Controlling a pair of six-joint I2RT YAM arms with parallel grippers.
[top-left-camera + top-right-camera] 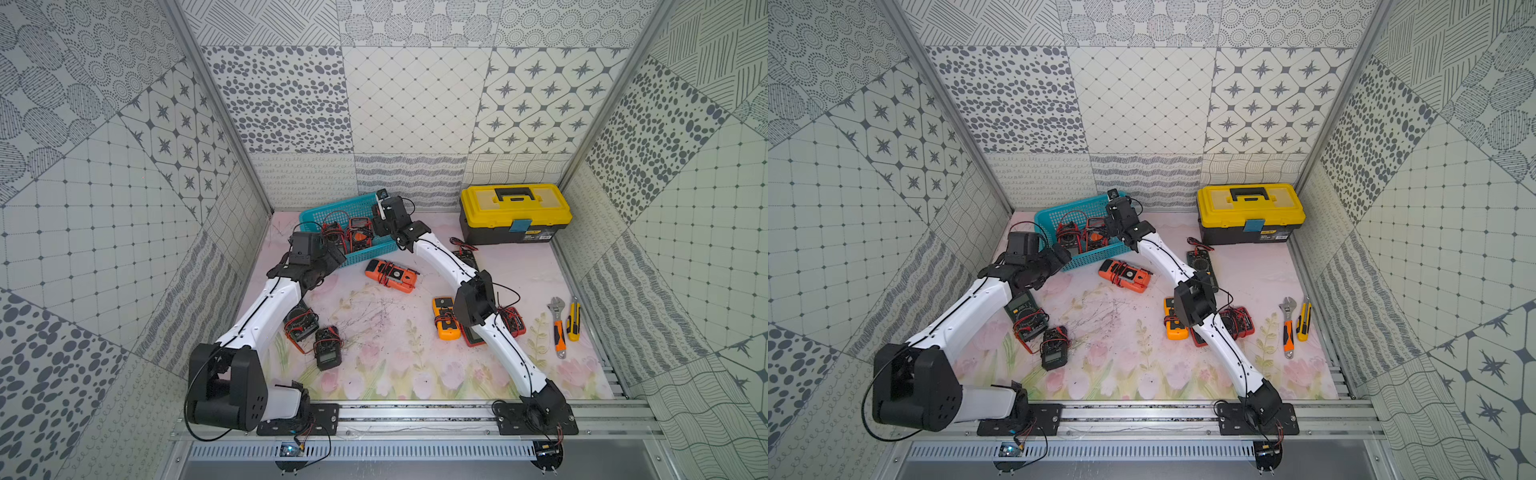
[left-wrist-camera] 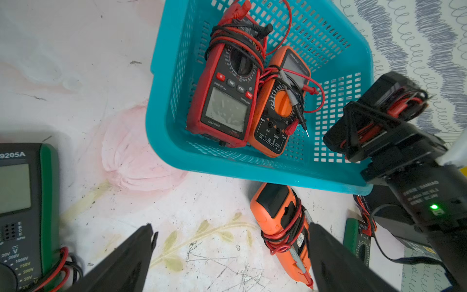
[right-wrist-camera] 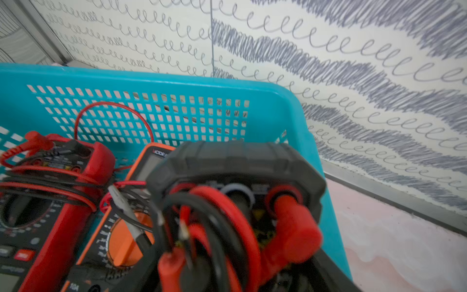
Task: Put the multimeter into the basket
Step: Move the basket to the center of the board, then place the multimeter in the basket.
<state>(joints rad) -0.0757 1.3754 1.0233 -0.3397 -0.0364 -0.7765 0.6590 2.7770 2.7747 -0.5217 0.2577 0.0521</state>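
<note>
your right gripper is clamped on the black multimeter, jaws pressed to its sides, red and black leads wound round the body. you have it at the basket's end that faces the toolbox, tilted, just inside the rim in the left wrist view. you cannot tell from these views whether it touches the basket floor.

the basket sits toward the far left corner of the bench, close to the back edge and turned at an angle to it. two meters already lie inside, side by side and touching: a red multimeter and an orange multimeter, each with its leads coiled on top.

your left gripper stands wide apart and holds nothing. it hangs over bare bench by the basket's near left corner. an orange clamp meter lies on the bench just outside the basket's near wall, beside one left finger in the wrist view. a green multimeter lies nearer the left edge, partly under your left arm.

the toolbox is shut in the far right corner. a wrench and a utility knife lie side by side along the right edge.
</note>
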